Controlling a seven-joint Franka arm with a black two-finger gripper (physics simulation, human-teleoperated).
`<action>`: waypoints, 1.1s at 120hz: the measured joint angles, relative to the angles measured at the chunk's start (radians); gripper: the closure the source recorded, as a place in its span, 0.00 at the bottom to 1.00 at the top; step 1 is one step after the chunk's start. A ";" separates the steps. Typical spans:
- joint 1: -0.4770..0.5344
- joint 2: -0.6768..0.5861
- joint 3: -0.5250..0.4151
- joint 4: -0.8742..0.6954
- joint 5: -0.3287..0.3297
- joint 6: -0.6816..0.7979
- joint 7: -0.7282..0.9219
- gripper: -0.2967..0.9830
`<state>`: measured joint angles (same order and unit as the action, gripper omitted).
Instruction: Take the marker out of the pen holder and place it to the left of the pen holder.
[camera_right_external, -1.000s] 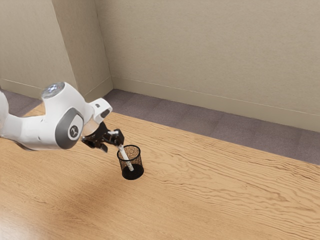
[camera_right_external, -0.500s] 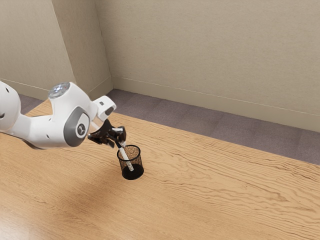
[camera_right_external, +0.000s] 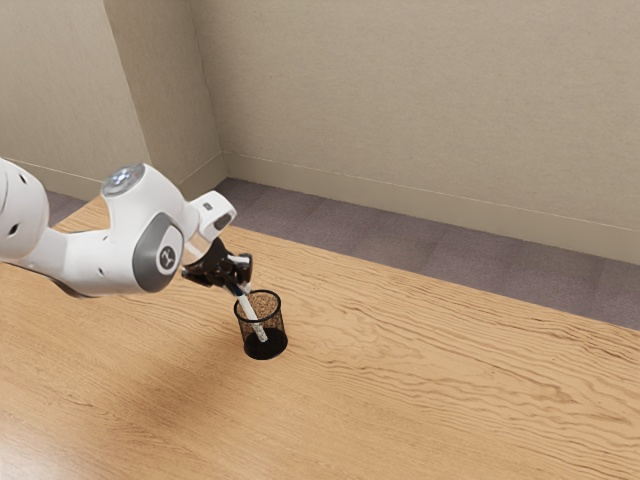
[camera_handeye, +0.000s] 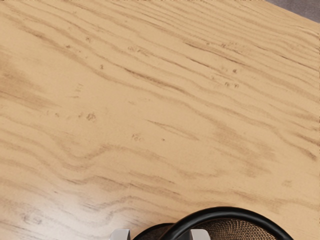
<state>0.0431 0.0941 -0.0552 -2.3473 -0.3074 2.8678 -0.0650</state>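
Jaws parted and clasping nothing, the black gripper (camera_right_external: 238, 287) hid the upper tip of the marker (camera_right_external: 254, 319) leaning in the pen holder (camera_right_external: 280, 325).

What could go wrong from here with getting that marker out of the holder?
The gripper is open around the height of the marker's upper end, and the marker leans, so closing may push it aside or catch only its tip. The fingertips are also near the rim of the pen holder and could bump it. And since the marker's lower end is inside the holder, a slanted pull might drag or tip the holder along.
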 joint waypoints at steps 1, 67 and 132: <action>0.000 0.000 0.000 0.000 0.000 0.000 0.000 0.71; -0.005 -0.021 -0.003 0.014 -0.006 -0.001 0.011 0.78; 0.344 0.033 -0.028 0.272 -0.273 -0.219 0.052 0.78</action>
<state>0.3871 0.1267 -0.0835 -2.0758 -0.5808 2.6488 -0.0132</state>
